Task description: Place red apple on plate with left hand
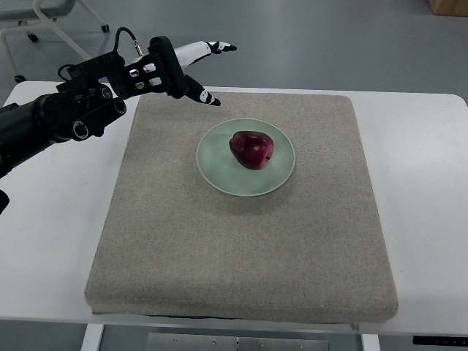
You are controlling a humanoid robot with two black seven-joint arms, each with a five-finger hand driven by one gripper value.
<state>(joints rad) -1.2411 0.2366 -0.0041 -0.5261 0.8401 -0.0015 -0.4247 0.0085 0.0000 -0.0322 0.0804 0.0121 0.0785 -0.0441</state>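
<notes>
The red apple (251,149) is lying on the green plate (216,172), in the middle of the grey mat (241,241). The left hand (183,69) is hovering up and to the left of it, well apart, fingers (219,47) spread and holding nothing. The placing is looking done; only 1 arm is showing.

Non-task items, top view.

1 white table (424,212), rectangular; its edges run past the left and right sides of the frame.

1 beige mat (241,248), coarse woven texture, square with rounded corners, lying flat on the table. It covers the table's middle; bare white strips show along the left and right edges and a narrow one along the far edge.

Grey floor (329,44) beyond the far edge.

Chair base (44,22), white legs with casters, on the floor past the far-left corner.

Brown box (450,6), cut off, past the far-right corner.
</notes>
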